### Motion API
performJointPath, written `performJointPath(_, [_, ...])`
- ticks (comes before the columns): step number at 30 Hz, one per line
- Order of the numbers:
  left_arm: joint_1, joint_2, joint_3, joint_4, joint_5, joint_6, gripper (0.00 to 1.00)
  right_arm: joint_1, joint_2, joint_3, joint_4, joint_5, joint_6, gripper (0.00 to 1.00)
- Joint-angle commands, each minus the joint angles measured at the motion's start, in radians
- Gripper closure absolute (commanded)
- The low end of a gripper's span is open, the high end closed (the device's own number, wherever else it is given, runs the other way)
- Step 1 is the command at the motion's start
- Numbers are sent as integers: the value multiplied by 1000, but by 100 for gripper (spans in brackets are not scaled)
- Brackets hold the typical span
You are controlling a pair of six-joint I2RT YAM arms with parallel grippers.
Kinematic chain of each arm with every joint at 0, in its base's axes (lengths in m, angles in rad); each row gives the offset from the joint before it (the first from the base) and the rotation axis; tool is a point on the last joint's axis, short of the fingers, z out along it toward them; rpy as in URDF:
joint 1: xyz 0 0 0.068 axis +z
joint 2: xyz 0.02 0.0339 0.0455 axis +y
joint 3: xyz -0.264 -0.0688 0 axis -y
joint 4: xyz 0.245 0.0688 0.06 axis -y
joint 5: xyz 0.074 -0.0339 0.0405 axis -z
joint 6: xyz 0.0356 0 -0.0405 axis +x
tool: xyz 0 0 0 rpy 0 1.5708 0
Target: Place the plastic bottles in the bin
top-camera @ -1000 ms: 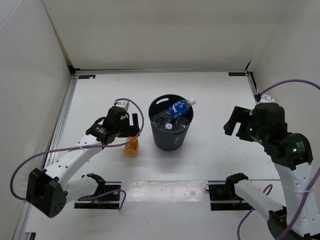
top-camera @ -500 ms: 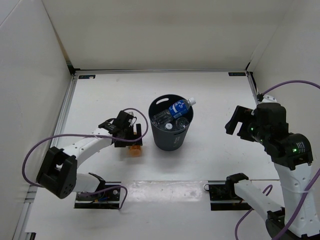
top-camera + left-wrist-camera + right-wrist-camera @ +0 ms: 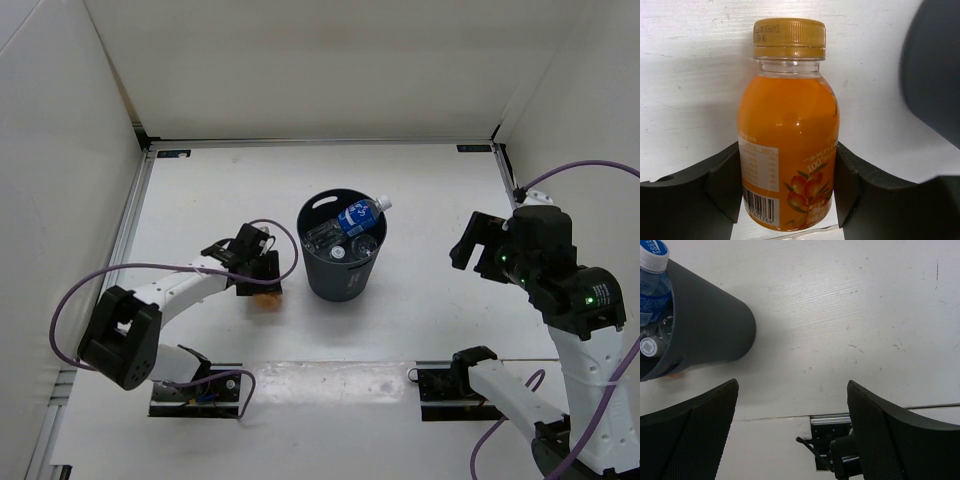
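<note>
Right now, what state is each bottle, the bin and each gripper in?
orange bottle: capped, on the table outside the bin, gripped on both sides.
left gripper: shut on the orange bottle.
blue-label bottle: in the bin, cap poking over the rim.
clear bottles: inside the bin.
bin: upright, top open.
right gripper: open, empty.

bin (image 3: 343, 268) mid-table | bottles (image 3: 352, 220) in bin, seemingly three | short bottle (image 3: 788, 135) left of bin, between left gripper (image 3: 788, 192) fingers | right gripper (image 3: 465, 243) well right of bin
</note>
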Motion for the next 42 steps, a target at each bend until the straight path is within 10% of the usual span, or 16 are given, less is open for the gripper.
performJointPath(1, [5,-56,41,17,13,29,44,0,0,19,7,5,-10,10])
performJointPath(13, [5,-393,363,-5,-203,312,49,-32,25,13,43,-73,-7,10])
performJointPath(25, [-79,-227,664,271,-26,443,49,-80,5,-34,89,-121,33,10])
performJointPath(42, [-308,-75,473,348,-4,371,38,-129,-61,-82,61,-149,49,10])
